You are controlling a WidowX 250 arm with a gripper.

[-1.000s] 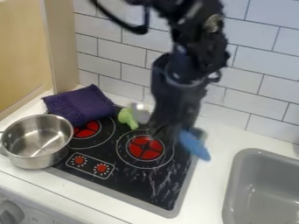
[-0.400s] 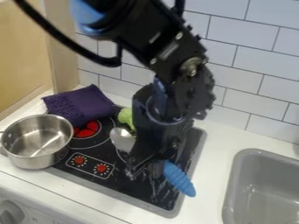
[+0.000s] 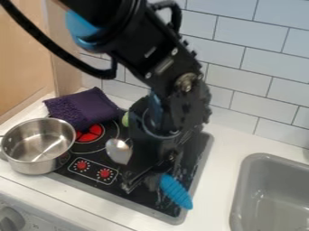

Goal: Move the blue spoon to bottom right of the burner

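Observation:
My gripper (image 3: 143, 182) hangs low over the front right part of the black stove, where its dark body covers the right burner. The blue spoon's ribbed handle (image 3: 175, 191) sticks out to the gripper's right and slants down toward the stove's right edge. Its silver bowl (image 3: 119, 151) shows on the gripper's left, beside the left burner (image 3: 89, 133). The spoon's middle is hidden behind the gripper, which appears to hold it there.
A steel pot (image 3: 37, 145) stands at the stove's left edge. Behind it lies a folded purple cloth (image 3: 82, 107). A green object (image 3: 125, 119) peeks out behind the gripper. The grey sink (image 3: 270, 194) is at the right, and a tiled wall rises behind.
My gripper has come forward and left from the back of the right burner, toward the stove's front. The blue spoon has travelled the same way with it.

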